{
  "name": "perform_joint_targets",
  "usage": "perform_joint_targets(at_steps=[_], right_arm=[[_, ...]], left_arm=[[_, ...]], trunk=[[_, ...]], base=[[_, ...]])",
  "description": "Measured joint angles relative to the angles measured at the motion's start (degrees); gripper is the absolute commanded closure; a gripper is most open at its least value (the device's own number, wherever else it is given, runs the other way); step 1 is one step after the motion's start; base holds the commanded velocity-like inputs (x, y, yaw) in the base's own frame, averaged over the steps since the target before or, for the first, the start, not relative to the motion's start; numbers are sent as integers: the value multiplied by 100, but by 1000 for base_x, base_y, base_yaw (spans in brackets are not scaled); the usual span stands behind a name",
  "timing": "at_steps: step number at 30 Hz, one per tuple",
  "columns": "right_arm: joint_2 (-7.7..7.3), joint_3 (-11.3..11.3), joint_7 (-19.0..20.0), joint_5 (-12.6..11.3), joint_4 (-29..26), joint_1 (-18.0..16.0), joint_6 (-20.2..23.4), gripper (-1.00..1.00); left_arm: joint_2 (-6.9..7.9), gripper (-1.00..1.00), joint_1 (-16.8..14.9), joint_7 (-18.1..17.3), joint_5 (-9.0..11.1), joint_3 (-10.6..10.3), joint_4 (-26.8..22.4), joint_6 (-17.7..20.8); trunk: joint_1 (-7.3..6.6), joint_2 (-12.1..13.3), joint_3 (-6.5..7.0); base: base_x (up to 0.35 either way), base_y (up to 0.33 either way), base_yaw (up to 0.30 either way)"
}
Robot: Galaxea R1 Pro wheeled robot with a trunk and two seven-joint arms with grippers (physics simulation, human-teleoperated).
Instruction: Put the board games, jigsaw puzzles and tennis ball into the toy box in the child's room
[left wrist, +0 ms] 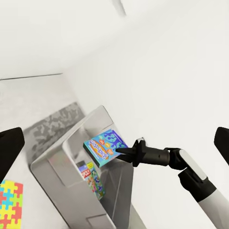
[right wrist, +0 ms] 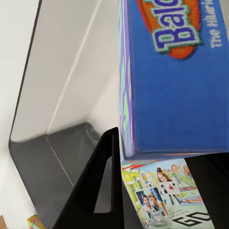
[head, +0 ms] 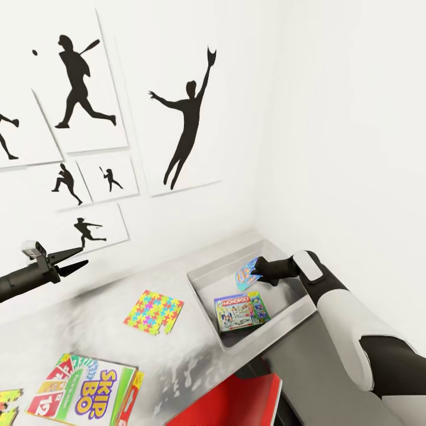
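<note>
Right end effector (head: 255,273) over the toy box (head: 204,288), clenched on a blue board game (head: 245,275) by its edge. Box held on edge, tilted, hanging inside the rim at about 12 o'clock of the Monopoly box (head: 241,310) already lying flat on the bottom. Seen from the left wrist: blue board game (left wrist: 104,146) gripped at one corner by the right end effector (left wrist: 120,151), its broad face turned outward, toy box (left wrist: 62,167) directly underneath. From the right wrist: one dark finger (right wrist: 98,191) pressed along the blue box (right wrist: 171,76), Monopoly box (right wrist: 164,195) just below and beyond it.

Key relation: straight down from the held game to the free floor of the toy box, long axis running roughly along the Monopoly box's far edge. Probably a release or a short lowering next; risk of landing propped against the wall rather than flat.

Left end effector (head: 74,262) hovering at 9 o'clock, released, jaws spread, holding nothing. Jigsaw puzzle (head: 154,312) on the tabletop (head: 89,307) between left end effector and toy box, nearer the toy box. Skip-Bo box (head: 83,393) at 7 o'clock near the tabletop's front edge, on the left arm's side.
</note>
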Motion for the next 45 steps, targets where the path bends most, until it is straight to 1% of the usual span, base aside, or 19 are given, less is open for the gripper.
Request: perform_joint_targets(at_steps=[13,16,19,22,41,43,45], right_arm=[[10,0,9,4,-36,0,-81,100],[116,10,16,-20,-42,1,-219,100],[172,45,16,-10,-43,-1,-262,100],[211,135,11,9,-43,-3,-291,100],[215,180,4,21,-52,-1,-313,100],[214,181,6,20,-52,-1,-347,100],[210,181,15,23,-52,0,-469,100]], left_arm=[[0,-100,0,4,0,4,2,-1],[0,-100,-1,1,0,8,1,-1],[4,-100,0,0,1,11,1,-1],[6,-100,0,-2,1,8,2,-1],[2,-100,0,-9,-4,4,1,1],[1,-100,0,-7,-6,4,1,0],[1,-100,0,-8,-6,3,1,-1]], trunk=[[0,0,-123],[0,-1,-142],[0,-1,-149],[0,-1,-150],[0,-1,-159],[0,-1,-166],[0,-1,-176]], base=[[0,0,0],[0,0,0],[0,0,0],[0,0,0],[0,0,0],[0,0,0],[0,0,0]])
